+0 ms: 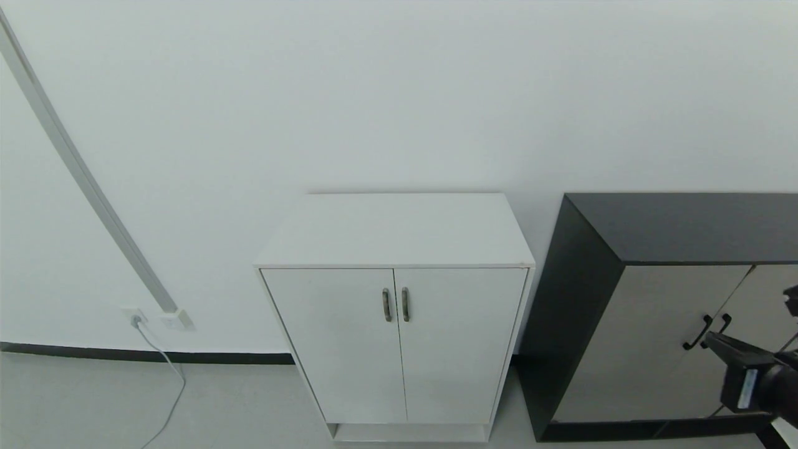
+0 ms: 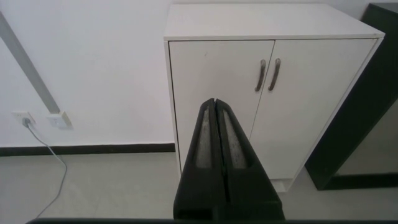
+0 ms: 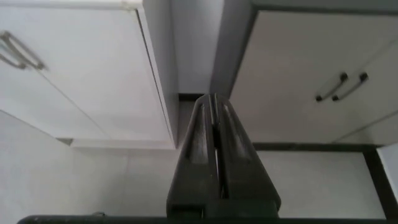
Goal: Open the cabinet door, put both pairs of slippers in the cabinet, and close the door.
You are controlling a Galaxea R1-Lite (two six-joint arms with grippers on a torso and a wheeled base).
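Observation:
A white cabinet [image 1: 394, 262] stands against the wall with both doors closed; two grey handles [image 1: 396, 304] meet at its middle. From the left wrist view the same cabinet [image 2: 217, 81] and its handles [image 2: 268, 74] lie ahead, and my left gripper [image 2: 215, 102] is shut and empty, well short of the left door. My right gripper [image 3: 215, 99] is shut with nothing in it, in front of the gap between the white cabinet [image 3: 93, 74] and the black one [image 3: 298, 81]. In the head view the right gripper [image 1: 711, 337] is at the far right.
A black cabinet [image 1: 623, 231] with light grey doors and black handles [image 1: 706, 332] stands right of the white one. A wall socket [image 1: 134, 316] with a white cable trailing to the floor is on the left, under a slanted grey conduit [image 1: 81, 174].

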